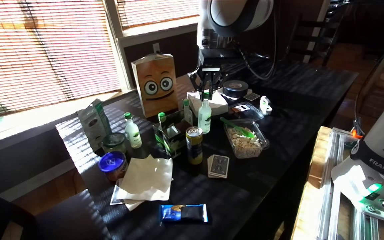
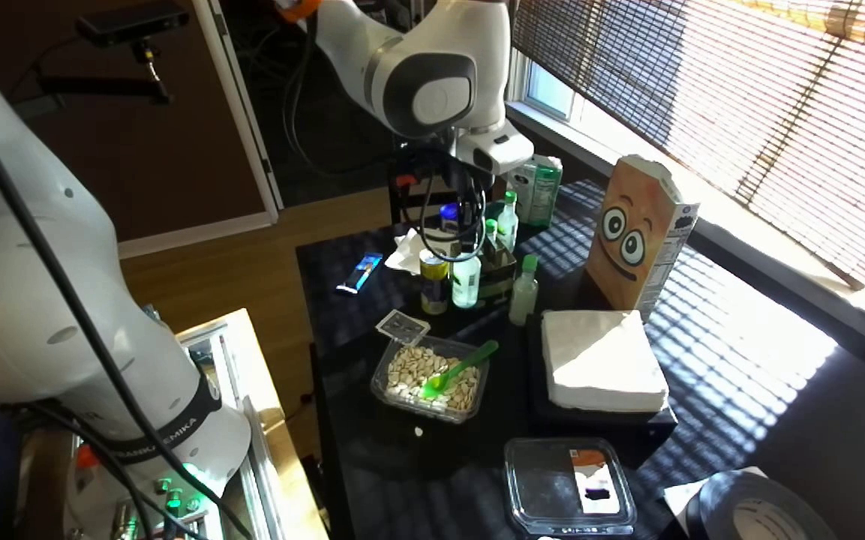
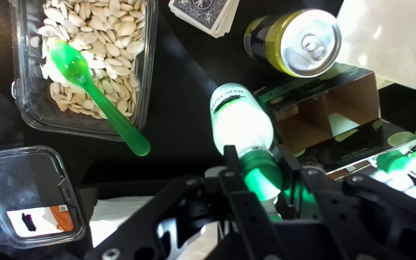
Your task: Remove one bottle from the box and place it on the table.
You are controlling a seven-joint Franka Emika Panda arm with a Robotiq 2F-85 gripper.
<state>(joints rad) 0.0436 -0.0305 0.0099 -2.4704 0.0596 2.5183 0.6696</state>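
My gripper (image 3: 257, 153) is shut on the green cap of a pale bottle (image 3: 242, 119), one finger on each side. In both exterior views this bottle (image 1: 204, 116) (image 2: 466, 280) hangs upright under the gripper (image 1: 206, 96), outside the box and close beside it. Its base is clear of the table (image 1: 241, 186). The low dark box (image 1: 174, 145) (image 3: 341, 151) has open compartments, some empty. A green-capped bottle (image 1: 162, 117) is in it. Similar bottles stand on the table to either side of the box (image 1: 133, 131) (image 2: 524, 294).
A yellow can (image 1: 194, 146) stands close to the box and held bottle. A clear tub of seeds (image 1: 245, 143) with a green spoon, a card stack (image 1: 218, 166), napkins (image 2: 601, 360), a clear lid (image 2: 571, 487) and the tall cartoon-eyed carton (image 1: 157, 86) stand around.
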